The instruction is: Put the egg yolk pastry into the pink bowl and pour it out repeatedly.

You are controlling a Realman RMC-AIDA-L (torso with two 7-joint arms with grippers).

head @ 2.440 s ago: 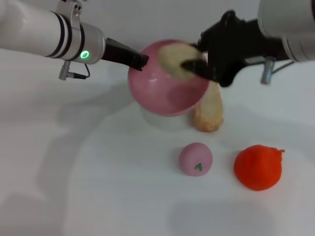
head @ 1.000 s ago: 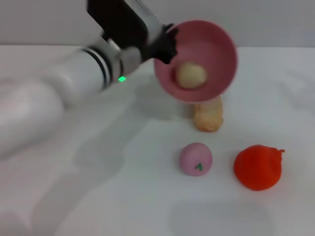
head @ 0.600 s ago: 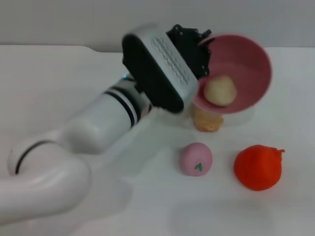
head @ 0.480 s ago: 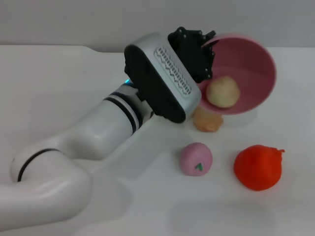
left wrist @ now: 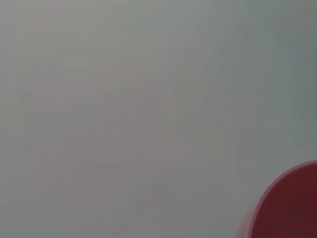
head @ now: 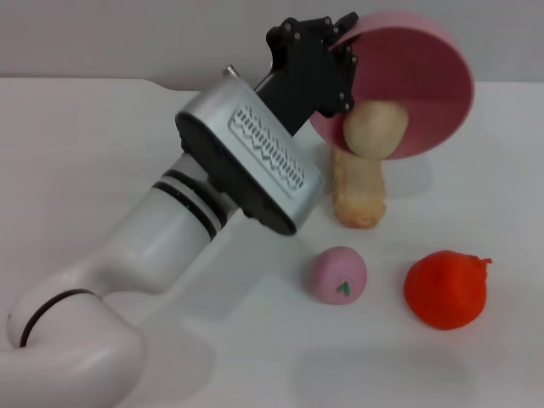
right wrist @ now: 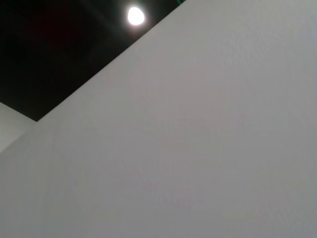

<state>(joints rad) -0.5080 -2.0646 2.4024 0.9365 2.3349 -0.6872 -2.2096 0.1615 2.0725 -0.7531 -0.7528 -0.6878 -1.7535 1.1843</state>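
Nearest in the head view lie two bystanders on the white bench [head: 85, 170]: a small pink ball with a green mark [head: 338, 274] and, to its right and a little apart, an orange-red fruit-like lump [head: 445, 289]. The left arm's white forearm sweeps up from the lower left corner, past its grey wrist housing [head: 248, 167], toward the middle of the scene.

Beyond the pink ball, a long tan bread [head: 358, 189] lies on the bench, its far end hidden behind what hangs above it.

Higher and farther, the left pincer [head: 331, 59] is clamped on the near-left rim of the pink bowl [head: 416, 81], holding it lifted clear of the bench. The bowl is tipped steeply, nearly on its side, its mouth facing the camera and downward. The egg yolk pastry [head: 372, 130] sits at the bowl's lowest lip, right at the edge, directly over the far end of the bread; whether it touches the bread cannot be told.

The left wrist view shows only a plain grey-white surface and a curved slice of the pink bowl [left wrist: 290, 206] at one corner. The right wrist view shows a pale wall, a dark ceiling area and a round lamp [right wrist: 135, 16]; the right pincer appears in none of the views.
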